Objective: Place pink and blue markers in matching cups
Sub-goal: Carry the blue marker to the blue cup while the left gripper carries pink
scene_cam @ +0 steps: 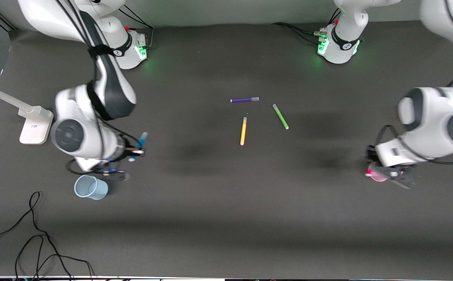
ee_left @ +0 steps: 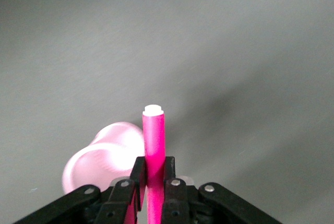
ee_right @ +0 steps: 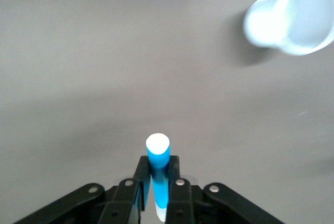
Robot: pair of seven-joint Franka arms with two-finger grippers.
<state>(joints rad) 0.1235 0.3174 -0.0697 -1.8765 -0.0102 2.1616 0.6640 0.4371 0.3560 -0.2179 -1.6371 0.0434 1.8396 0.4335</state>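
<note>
Pink marker (ee_left: 154,145) is clamped between the fingers (ee_left: 138,179) of the left gripper (ee_left: 154,182), standing upright with its white end pointing up. Right under it is the pink cup (ee_left: 99,161), and the left wrist view shows the marker just beside the cup's rim rather than inside it. From the front camera that gripper (scene_cam: 386,175) hangs over the pink cup (scene_cam: 376,175) at the left arm's end of the tabletop (scene_cam: 226,218).

Same deal on the right arm: the right gripper (ee_right: 159,185) has its fingers (ee_right: 140,182) closed on the blue marker (ee_right: 158,174), white end up. The blue cup (ee_right: 292,15) sits off to one side in the right wrist view, well clear of the marker. Up front, the right gripper (scene_cam: 132,153) with the blue marker (scene_cam: 141,142) is up over bare tabletop, and the blue cup (scene_cam: 90,187) stands upright near it, closer to the front camera.

Leftovers in the middle: a purple pen (scene_cam: 244,100), a green pen (scene_cam: 280,116) and a yellow pen (scene_cam: 243,131), all lying flat and apart from each other. Some black cable (scene_cam: 35,234) trails along the tabletop's front edge.
</note>
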